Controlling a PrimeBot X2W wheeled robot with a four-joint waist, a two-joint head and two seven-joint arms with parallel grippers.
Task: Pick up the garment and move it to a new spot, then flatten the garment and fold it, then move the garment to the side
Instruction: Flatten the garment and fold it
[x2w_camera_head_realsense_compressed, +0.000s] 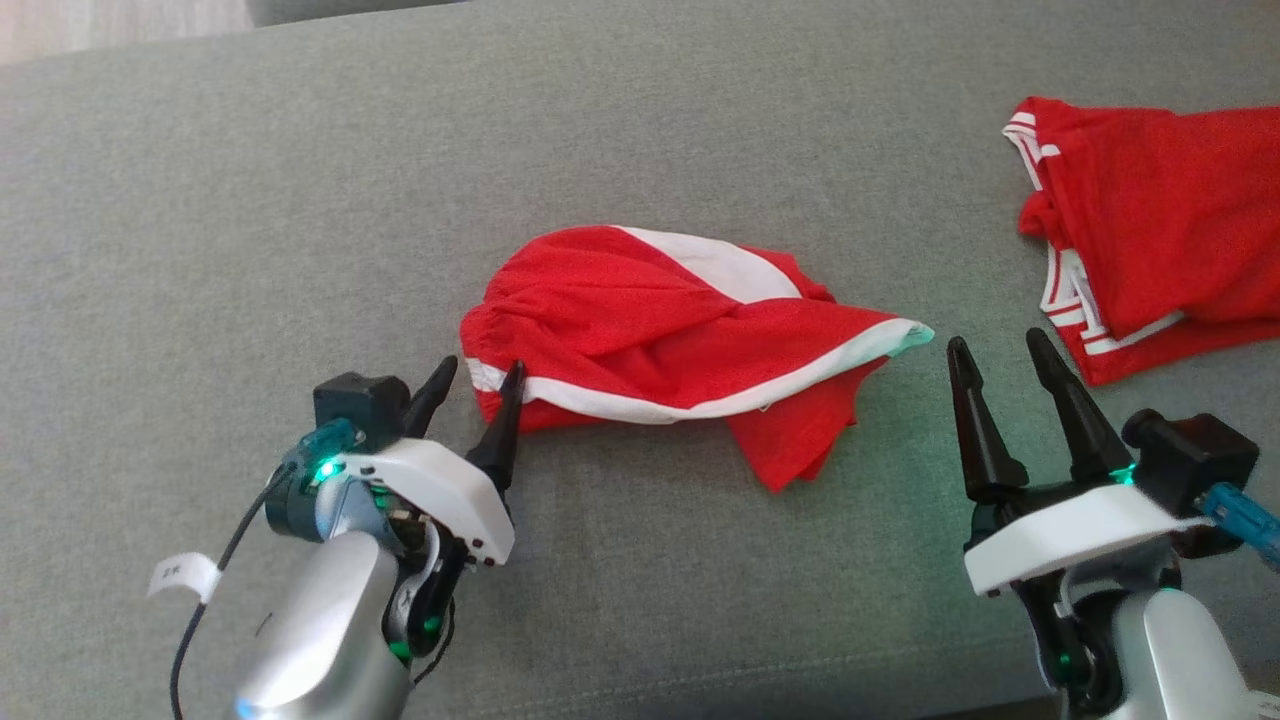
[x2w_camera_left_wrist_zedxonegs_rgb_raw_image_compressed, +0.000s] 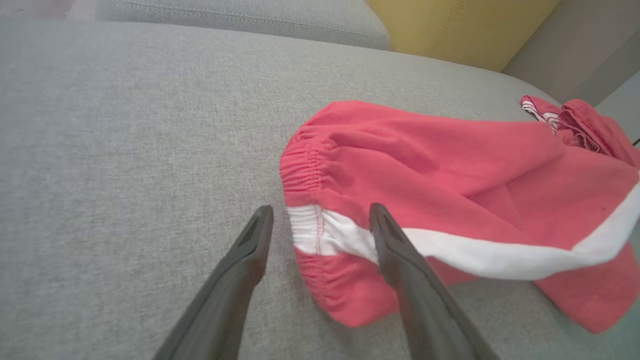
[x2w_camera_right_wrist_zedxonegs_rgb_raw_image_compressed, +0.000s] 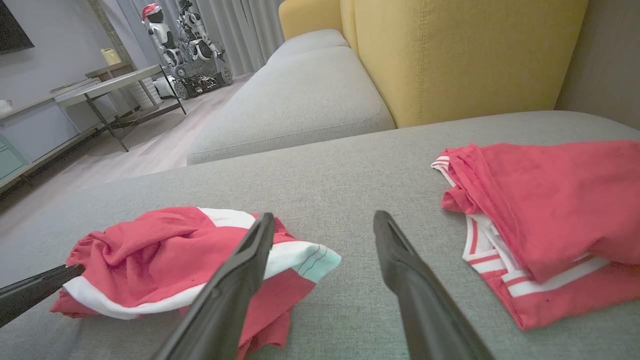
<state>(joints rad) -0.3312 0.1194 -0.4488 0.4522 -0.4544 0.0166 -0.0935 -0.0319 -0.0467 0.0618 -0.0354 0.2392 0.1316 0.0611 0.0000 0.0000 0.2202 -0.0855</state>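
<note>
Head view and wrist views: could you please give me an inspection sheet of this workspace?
Surface: grey sofa cushion, flat.
Job's things: red shorts with white stripe, crumpled, mid-cushion.
Clutter: second red garment, white-trimmed, lying to the right.
Hands: left hand open, one finger at the shorts' waistband; right hand open, apart from both garments.
Cables: black cable beside left forearm.
Surroundings: yellow backrest, table, another robot.

A grey sofa seat (x2w_camera_head_realsense_compressed: 640, 130) carries a second red garment with white stripes (x2w_camera_head_realsense_compressed: 1150, 220) at two o'clock in the head view. In the right wrist view, a yellow backrest (x2w_camera_right_wrist_zedxonegs_rgb_raw_image_compressed: 465, 55) stands at one o'clock, a low table (x2w_camera_right_wrist_zedxonegs_rgb_raw_image_compressed: 115, 82) at ten and white robot figures (x2w_camera_right_wrist_zedxonegs_rgb_raw_image_compressed: 185, 35) at eleven.
</note>
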